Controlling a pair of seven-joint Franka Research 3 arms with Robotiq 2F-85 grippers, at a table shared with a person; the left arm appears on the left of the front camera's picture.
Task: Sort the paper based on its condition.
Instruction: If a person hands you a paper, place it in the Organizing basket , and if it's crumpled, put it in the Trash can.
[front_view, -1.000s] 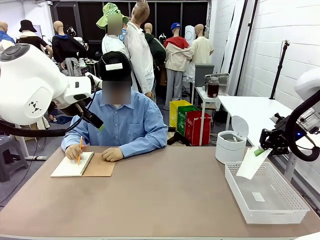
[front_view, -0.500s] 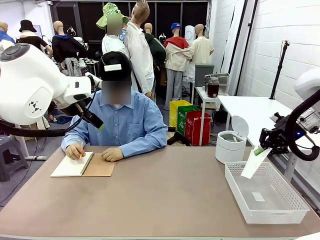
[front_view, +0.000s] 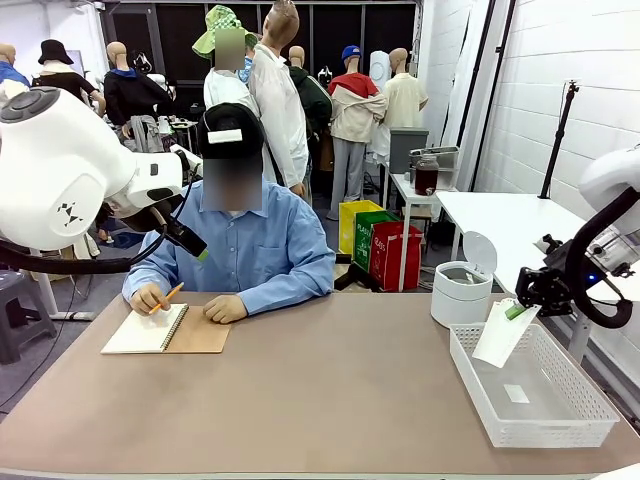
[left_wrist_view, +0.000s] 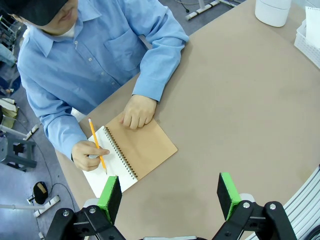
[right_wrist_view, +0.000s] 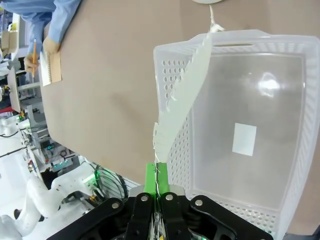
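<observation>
Over by the wall side, the right claw (front_view: 517, 309) is pinched tight on one edge of a flat sheet of paper (front_view: 499, 334), which hangs down from it, its lower end over the near-left part of the white mesh basket (front_view: 577, 419). In the right wrist view the sheet (right_wrist_view: 186, 90) has a ragged, torn-out edge. The left claw (left_wrist_view: 169, 196) hovers high over the brown surface (front_view: 320, 390) with its green pads wide apart and nothing between them. Across from the arms, a person in a blue shirt holds a pencil (front_view: 170, 296) over an open spiral notebook (front_view: 166, 329).
</observation>
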